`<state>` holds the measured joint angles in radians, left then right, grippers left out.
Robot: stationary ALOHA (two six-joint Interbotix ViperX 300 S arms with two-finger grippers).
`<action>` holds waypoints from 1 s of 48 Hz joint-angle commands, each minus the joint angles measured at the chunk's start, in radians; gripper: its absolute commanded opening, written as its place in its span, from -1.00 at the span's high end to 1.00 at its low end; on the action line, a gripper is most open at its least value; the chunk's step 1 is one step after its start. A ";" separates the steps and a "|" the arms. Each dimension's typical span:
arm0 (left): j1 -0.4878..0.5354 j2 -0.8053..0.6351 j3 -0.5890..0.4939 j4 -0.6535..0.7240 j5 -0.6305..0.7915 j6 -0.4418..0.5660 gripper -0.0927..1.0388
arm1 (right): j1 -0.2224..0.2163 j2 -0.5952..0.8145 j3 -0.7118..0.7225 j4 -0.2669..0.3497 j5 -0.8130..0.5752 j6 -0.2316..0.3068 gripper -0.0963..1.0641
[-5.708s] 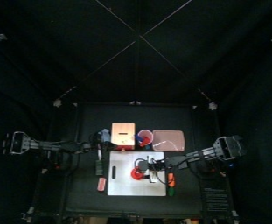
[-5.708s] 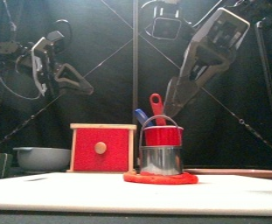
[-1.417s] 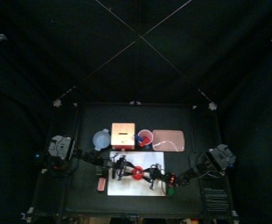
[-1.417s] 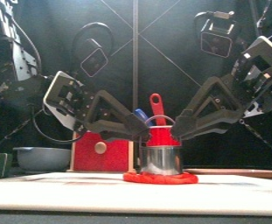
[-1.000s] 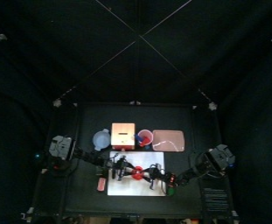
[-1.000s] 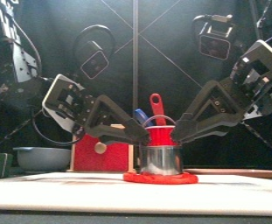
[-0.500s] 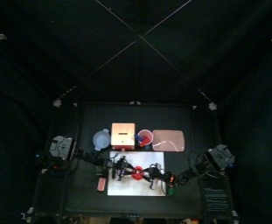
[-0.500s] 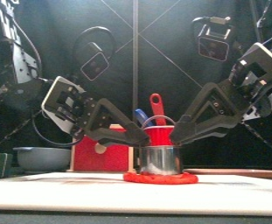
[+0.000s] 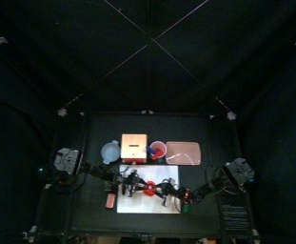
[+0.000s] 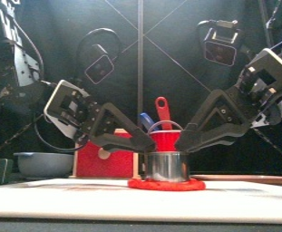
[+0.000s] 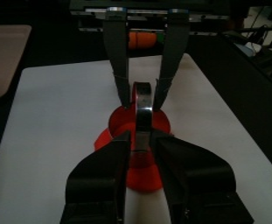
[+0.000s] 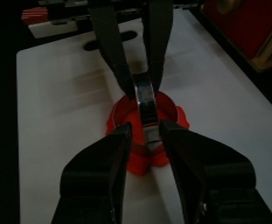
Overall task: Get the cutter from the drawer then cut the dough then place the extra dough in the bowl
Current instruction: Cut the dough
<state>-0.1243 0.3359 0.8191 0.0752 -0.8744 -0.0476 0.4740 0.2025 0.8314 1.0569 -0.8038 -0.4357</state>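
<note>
Blue-grey bowl (image 10: 42, 163) at far left, standing behind the white cutting board (image 10: 58, 198). Just to its right is the pale wooden box (image 10: 107, 154), with its red drawer front facing forward.

My left pincer (image 10: 148, 139) slants down from the left to the middle of the board. Its jaws are drawn together on the wire handle of the metal cutter (image 10: 168, 166), and my left wrist view shows the thin metal pinched between them.

The cutter stands upright on the red dough (image 10: 168, 185). The dough lies flat on the board and shows as a rim around the cutter's foot.

Behind the cutter, the red cup (image 10: 168, 143) holds a blue knife (image 10: 146, 120) and a red knife (image 10: 161, 109).

My right pincer (image 10: 183, 139) slants down from the right. Its jaws are likewise clamped on the cutter from the opposite side, tip to tip with my left one.

Pink tray (image 9: 185, 151) at back right, near the cup and apart from the board.
</note>
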 commanded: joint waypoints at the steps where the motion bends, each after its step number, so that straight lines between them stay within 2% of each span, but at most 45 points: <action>1: -0.002 -0.008 -0.014 -0.005 -0.003 -0.003 -0.33 | -0.005 -0.017 -0.012 0.002 0.002 0.000 -0.37; 14: -0.002 0.000 -0.014 -0.008 -0.002 -0.005 -0.33 | -0.005 -0.011 -0.012 0.000 0.015 0.002 -0.08; 23: -0.003 0.008 -0.014 -0.011 0.000 -0.005 -0.31 | -0.006 0.000 -0.014 0.003 0.026 0.002 -0.07; 36: -0.002 0.011 -0.014 -0.017 0.002 -0.005 -0.15 | -0.006 0.002 -0.014 0.005 0.031 0.002 -0.07; 48: -0.003 0.021 -0.014 -0.017 0.023 -0.005 -0.13 | -0.006 0.002 -0.014 0.005 0.048 0.002 -0.07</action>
<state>-0.1258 0.3620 0.8145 0.0598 -0.8636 -0.0506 0.4663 0.2148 0.8283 1.0615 -0.7716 -0.4357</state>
